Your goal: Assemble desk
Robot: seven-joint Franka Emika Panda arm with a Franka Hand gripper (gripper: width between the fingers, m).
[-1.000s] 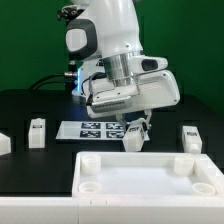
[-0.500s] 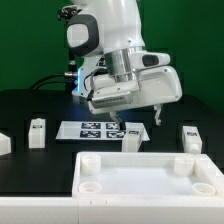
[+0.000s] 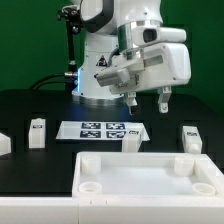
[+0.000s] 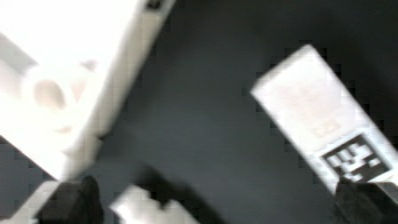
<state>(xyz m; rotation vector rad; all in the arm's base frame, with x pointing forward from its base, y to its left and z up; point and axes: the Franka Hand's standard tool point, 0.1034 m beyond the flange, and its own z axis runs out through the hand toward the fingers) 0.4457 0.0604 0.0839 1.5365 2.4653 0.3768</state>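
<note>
With the tool (image 3: pixel 148 101) hanging empty, jaws apart, above the leg (image 3: pixel 130 142) lying on the tabletop (image 3: pixel 40 100) just beside the desk top (image 3: pixel 150 178), at its 12 o'clock, an off-centre descent could push that leg.

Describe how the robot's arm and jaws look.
The arm is glossy white, with rounded shells and dark bands at the joints. A boxy white housing carries two short dark jaws. Black cables trail beside it, near a blue light.
</note>
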